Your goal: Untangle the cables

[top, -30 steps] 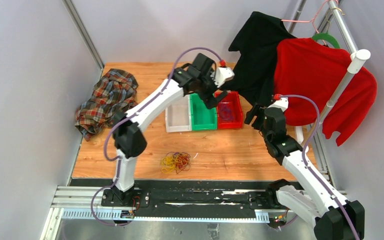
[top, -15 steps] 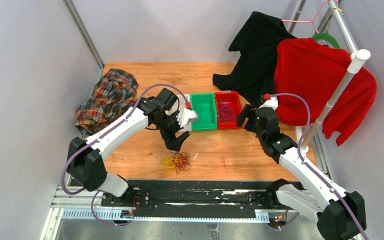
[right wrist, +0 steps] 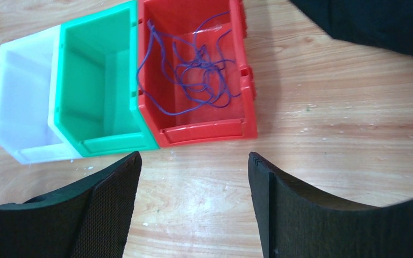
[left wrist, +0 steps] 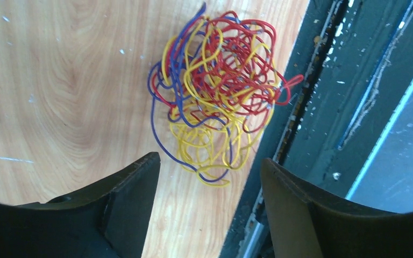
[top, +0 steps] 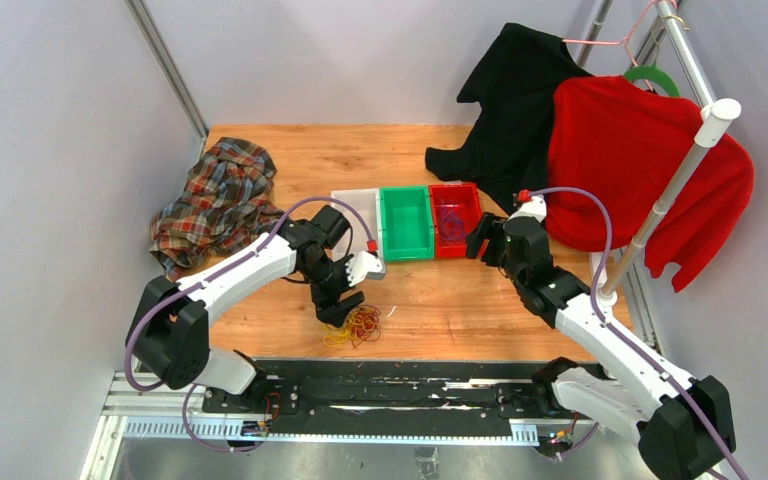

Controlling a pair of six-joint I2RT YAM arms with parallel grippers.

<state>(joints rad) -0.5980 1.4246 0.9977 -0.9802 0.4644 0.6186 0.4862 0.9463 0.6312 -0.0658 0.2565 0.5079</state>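
A tangled bundle of red, yellow and purple cables (left wrist: 218, 99) lies on the wooden table near its front edge; it also shows in the top view (top: 355, 325). My left gripper (left wrist: 209, 161) is open and empty, hovering right over the bundle, which sits just ahead of its fingertips (top: 338, 310). A purple cable (right wrist: 199, 67) lies loose in the red bin (right wrist: 250, 107), seen in the top view too (top: 452, 225). My right gripper (right wrist: 193, 161) is open and empty above bare wood, just in front of the bins (top: 480, 240).
A green bin (top: 405, 245) and a white bin (top: 352, 200) stand left of the red one. A plaid cloth (top: 215, 195) lies at the left. Black (top: 515, 100) and red (top: 630, 150) garments hang on a rack at the right. The black rail (left wrist: 344, 80) runs beside the bundle.
My left arm has swung from over the bins down and toward the front, and now sits just over the cable bundle. My right gripper has shifted slightly left toward the red bin.
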